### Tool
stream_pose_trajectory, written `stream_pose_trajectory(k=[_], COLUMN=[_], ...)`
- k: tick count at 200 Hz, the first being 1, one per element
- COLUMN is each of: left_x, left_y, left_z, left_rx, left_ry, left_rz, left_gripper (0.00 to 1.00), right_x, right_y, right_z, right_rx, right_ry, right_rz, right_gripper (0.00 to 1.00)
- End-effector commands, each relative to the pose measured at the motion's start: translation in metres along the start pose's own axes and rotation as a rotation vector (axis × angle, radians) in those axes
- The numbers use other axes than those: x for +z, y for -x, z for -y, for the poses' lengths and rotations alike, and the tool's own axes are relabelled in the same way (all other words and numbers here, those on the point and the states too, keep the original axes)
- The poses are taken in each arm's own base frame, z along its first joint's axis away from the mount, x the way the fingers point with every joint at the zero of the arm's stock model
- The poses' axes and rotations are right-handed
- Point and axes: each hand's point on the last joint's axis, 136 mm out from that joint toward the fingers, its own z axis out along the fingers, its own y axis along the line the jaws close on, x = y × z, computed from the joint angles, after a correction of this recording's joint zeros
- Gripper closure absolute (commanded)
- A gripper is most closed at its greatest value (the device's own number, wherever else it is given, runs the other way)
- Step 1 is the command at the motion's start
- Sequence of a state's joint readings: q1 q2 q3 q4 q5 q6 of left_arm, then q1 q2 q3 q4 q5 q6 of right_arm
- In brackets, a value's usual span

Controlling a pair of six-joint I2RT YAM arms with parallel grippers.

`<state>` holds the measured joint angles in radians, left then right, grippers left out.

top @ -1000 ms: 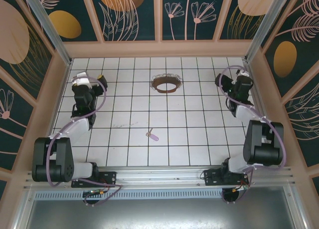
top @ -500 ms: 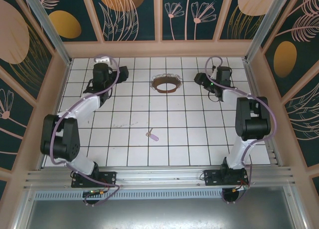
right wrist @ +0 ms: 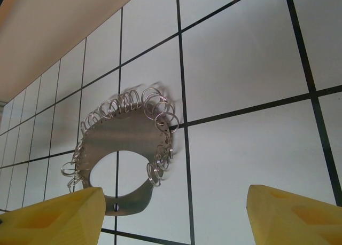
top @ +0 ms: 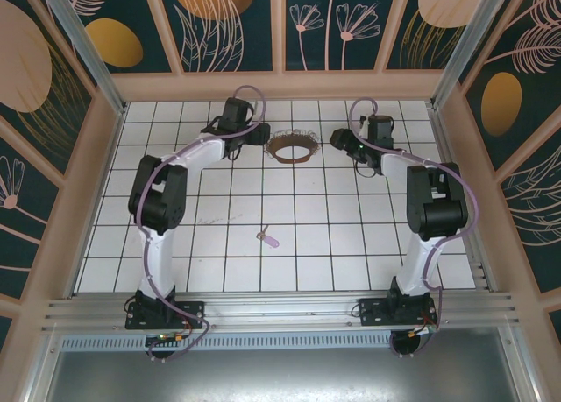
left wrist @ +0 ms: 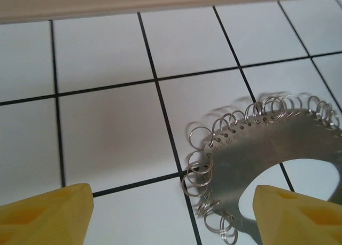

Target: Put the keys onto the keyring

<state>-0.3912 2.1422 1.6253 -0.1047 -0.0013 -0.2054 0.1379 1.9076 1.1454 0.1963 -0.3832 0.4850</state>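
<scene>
Though stamped marks by its holes are unreadable, the keyring (left wrist: 251, 149), a flat grey plate edged with wire loops (left wrist: 195, 175), lies far-centre between the left gripper (left wrist: 171, 213) and right gripper (right wrist: 176, 213), both spread wide, empty; lilac-headed key (top: 268, 238) lies well apart.

The keyring (left wrist: 256, 143) lies flat on the white tiles near the far wall; it is a round flat band with a big hole in the middle and many small silver loops along its edge; the tiny key (top: 268, 238) with a lilac head lies flat well apart from it, nearer the front.
</scene>
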Motion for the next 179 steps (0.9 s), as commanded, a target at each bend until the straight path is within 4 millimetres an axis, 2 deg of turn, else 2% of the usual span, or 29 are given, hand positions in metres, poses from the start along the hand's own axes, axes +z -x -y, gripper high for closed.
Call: stream_pose_trajectory(k=[1, 32, 55, 105, 179], left_x=[0.013, 0.024, 0.026, 0.011, -0.006], left_y=[-0.018, -0.022, -0.022, -0.016, -0.004], left_z=[0.0, 0.005, 0.008, 0.004, 0.006], left_rx=[0.056, 0.051, 0.043, 0.0, -0.035], left_ry=[-0.003, -0.018, -0.022, 0.004, -0.01], left_rz=[-0.103, -0.12, -0.125, -0.076, -0.016], left_gripper=[0.24, 0.25, 0.26, 0.24, 0.2], right_x=[0.01, 0.021, 0.03, 0.06, 0.098], right_y=[-0.003, -0.004, 0.001, 0.005, -0.008], right_z=[0.003, 0.005, -0.001, -0.012, -0.018], right_rx=[-0.005, -0.002, -0.008, -0.028, -0.063], right_ry=[-0.023, -0.022, -0.007, 0.02, 0.035], right_rz=[-0.012, -0.034, -0.037, -0.081, -0.167], right_gripper=[0.29, 0.31, 0.34, 0.38, 0.45])
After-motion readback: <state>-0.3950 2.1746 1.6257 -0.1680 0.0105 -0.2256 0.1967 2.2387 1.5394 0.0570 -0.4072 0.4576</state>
